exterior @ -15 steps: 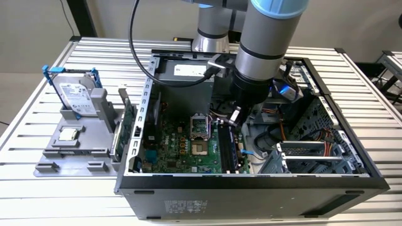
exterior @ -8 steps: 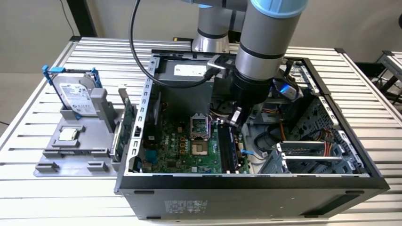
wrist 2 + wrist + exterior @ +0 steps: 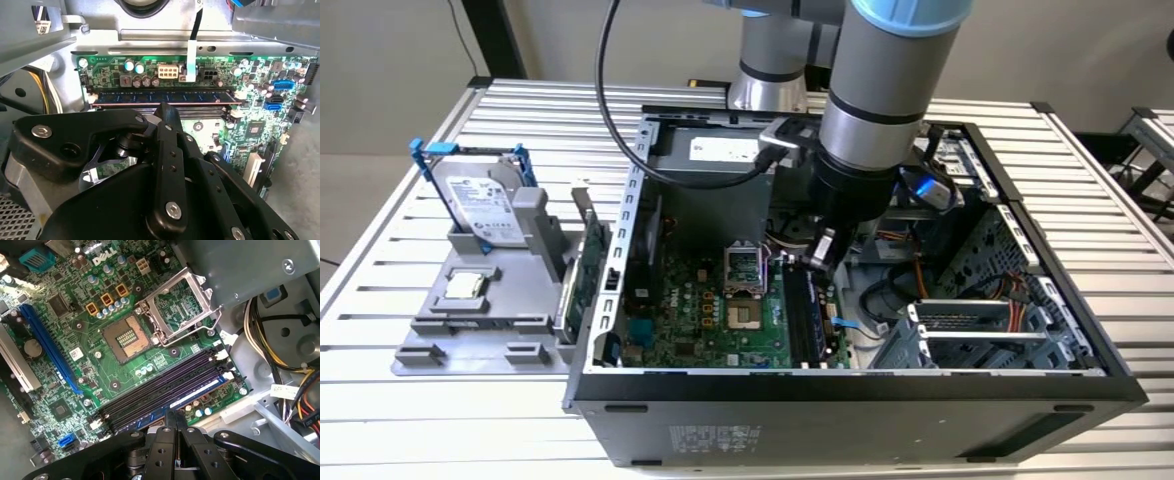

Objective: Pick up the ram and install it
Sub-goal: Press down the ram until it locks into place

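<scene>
— Where is the ram (image 3: pixel 165 96) now?

— Inside the open computer case (image 3: pixel 854 395), seated on edge in one of the long memory slots (image 3: pixel 160 390) of the motherboard (image 3: pixel 707 310). In the second wrist view it runs as a dark strip with chips just past the claw's tip; in the first wrist view its pale top edge shows in the slot nearest the claw.

— And the claw (image 3: pixel 176 416)?

— Its two black fingers (image 3: pixel 167 130) are drawn together, almost no gap between them, tips right at the ram's upper edge. I cannot tell whether they pinch it or only press on it.

— What else is near the case?

— On the bench (image 3: pixel 400 410), at the exterior view's left of the case, a grey tray (image 3: pixel 467 330) holds a silver hard drive (image 3: pixel 480 205) with blue rails, standing upright. A green expansion card (image 3: pixel 591 265) stands between the tray and the case wall.

— The processor socket (image 3: pixel 125 337)?

— Open, beside the slots, its metal frame tipped up.
</scene>
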### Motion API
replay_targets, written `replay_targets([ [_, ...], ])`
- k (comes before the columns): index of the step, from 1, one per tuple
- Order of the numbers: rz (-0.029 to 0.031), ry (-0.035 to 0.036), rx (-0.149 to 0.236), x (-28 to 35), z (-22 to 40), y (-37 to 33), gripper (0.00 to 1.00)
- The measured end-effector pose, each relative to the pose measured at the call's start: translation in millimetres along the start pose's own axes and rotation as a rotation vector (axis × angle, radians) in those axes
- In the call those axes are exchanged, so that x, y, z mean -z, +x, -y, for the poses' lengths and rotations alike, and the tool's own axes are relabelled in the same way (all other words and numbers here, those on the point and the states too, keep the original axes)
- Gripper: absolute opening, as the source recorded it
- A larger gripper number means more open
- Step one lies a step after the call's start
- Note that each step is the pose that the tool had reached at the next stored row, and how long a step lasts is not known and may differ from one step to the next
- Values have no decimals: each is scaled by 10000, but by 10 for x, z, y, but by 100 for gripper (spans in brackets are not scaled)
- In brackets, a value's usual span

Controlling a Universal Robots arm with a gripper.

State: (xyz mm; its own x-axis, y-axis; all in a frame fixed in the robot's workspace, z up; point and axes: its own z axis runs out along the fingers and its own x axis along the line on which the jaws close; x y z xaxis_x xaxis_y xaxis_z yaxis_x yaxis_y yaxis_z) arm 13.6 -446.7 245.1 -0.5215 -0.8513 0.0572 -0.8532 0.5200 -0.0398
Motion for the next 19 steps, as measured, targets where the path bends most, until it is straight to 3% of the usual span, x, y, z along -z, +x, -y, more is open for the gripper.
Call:
replay_targets([
  [19,-233,188,561,-1,0,0,0],
])
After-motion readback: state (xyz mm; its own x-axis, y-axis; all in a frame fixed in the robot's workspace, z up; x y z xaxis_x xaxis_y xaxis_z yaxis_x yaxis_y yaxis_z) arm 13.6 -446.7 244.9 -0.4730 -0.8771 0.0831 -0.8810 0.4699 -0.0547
